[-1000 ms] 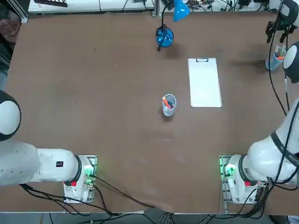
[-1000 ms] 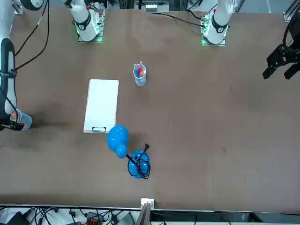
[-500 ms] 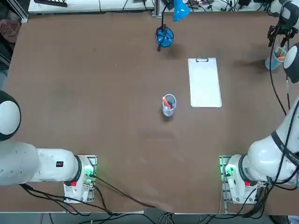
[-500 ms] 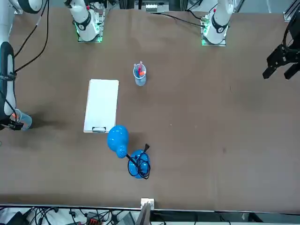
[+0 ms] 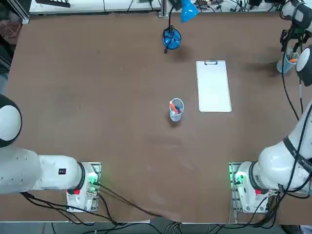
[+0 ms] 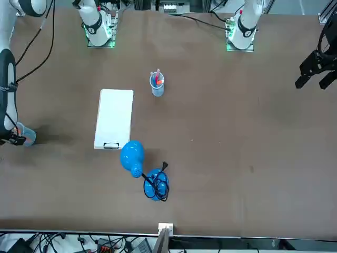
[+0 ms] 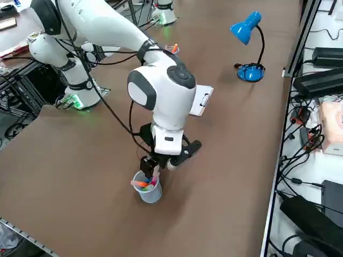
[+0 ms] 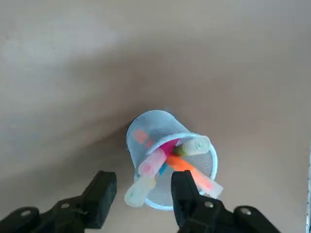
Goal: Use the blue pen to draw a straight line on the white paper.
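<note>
And the right end effector (image 8: 145, 199) is hovering, jaws parted and gripping nothing, just above the pen-filled mesh holder (image 8: 158, 141)!

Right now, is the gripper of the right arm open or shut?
Open: the right gripper shows its two fingers standing well apart.

The table (image 5: 146, 141) has a smooth brown top with a low, satin sheen. At about one o'clock on it in the top view, the white sheet (image 5: 213, 87) looks like smooth, matt paper, with a dark metal clip (image 5: 211, 62) at its twelve o'clock edge. The pen holder (image 8: 160, 131) under the claw (image 8: 144, 199) is light-blue mesh, its pens plastic-looking with translucent caps. The claw's fingers are matt black. The lamp (image 7: 245, 28) has a glossy blue shade.
</note>
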Robot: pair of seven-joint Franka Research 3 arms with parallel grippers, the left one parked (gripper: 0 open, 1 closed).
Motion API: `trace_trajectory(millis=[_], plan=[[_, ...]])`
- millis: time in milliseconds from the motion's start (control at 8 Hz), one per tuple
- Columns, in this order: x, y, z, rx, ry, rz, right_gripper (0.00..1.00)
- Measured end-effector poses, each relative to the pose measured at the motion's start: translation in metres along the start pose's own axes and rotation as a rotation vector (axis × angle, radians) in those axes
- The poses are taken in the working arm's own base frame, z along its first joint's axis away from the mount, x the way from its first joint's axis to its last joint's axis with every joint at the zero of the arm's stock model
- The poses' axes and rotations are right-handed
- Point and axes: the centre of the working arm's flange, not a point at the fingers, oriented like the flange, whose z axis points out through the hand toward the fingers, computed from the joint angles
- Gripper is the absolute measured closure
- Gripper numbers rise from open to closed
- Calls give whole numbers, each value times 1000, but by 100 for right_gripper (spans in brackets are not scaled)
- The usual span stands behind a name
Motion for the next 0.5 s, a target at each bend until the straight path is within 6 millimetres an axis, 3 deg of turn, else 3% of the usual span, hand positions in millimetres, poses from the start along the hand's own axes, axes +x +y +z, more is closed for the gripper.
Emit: trace_trajectory(millis=[500], plan=[[0, 3, 6, -6, -8, 6, 37]])
